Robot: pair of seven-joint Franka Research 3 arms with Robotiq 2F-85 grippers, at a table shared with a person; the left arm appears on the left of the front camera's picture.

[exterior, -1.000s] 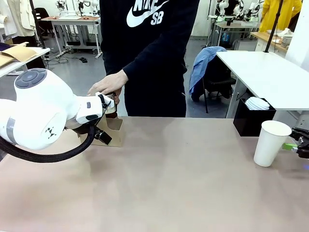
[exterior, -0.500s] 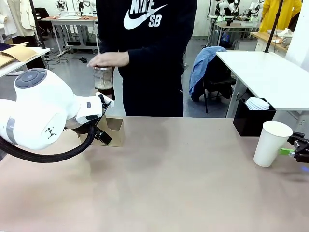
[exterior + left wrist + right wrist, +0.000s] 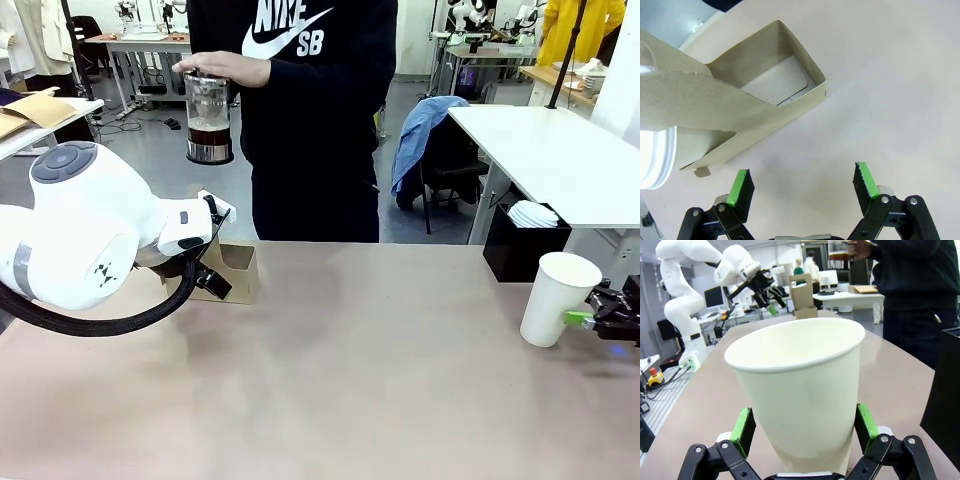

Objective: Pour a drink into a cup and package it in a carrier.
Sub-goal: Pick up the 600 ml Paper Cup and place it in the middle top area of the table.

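The drink point(image 3: 209, 133) is up in the person's hand point(image 3: 222, 68), far from the cup point(image 3: 558, 298). The right gripper point(image 3: 803, 427) stands wide around the cup, maybe to steady it. The left gripper point(image 3: 803, 182) is spread beside the carrier point(image 3: 765, 95).

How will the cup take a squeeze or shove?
Cup seems empty and thin-walled: probably very light, easily crushed. Tall on a narrow base, so a high push likely tips it. Smooth tapered wall may slip between the fingers.
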